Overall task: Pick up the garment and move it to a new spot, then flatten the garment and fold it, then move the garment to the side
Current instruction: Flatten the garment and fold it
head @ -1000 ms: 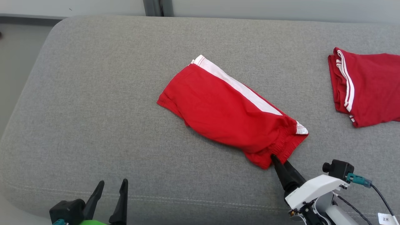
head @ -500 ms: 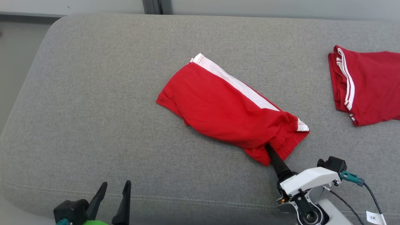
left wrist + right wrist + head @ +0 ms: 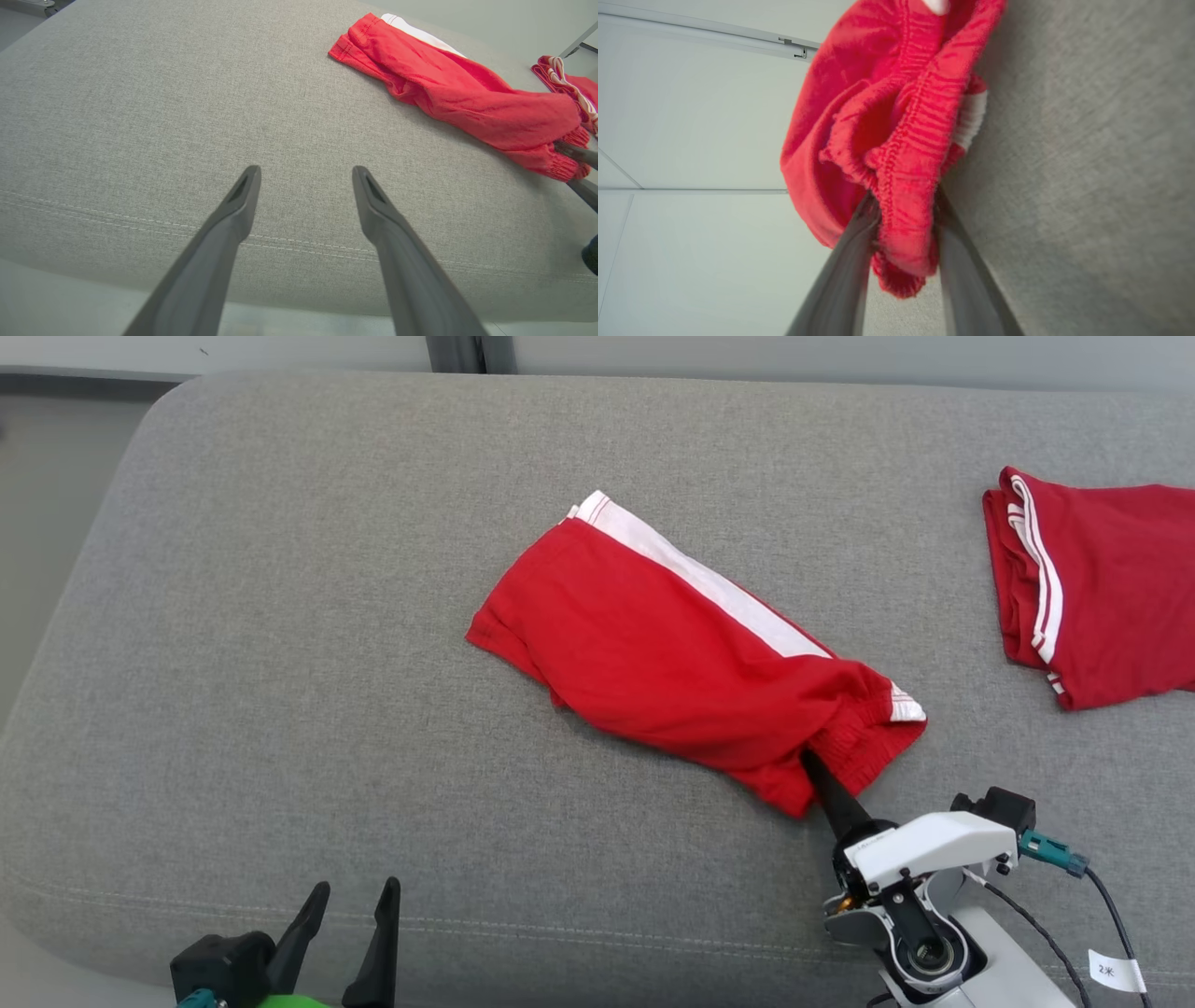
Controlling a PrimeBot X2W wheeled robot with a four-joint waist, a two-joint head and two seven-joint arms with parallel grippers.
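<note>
The red garment (image 3: 672, 653) is soft matt cloth with a ribbed elastic waistband (image 3: 915, 140); the grey cushion (image 3: 280, 616) beneath is coarse woven fabric. The left gripper (image 3: 306, 171) has smooth, matt dark fingers (image 3: 224, 233).

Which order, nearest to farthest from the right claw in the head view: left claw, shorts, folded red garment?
1. The shorts, centre: waistband pinched in the right claw.
2. The folded red garment, far right.
3. The left claw, open, lower left.
</note>
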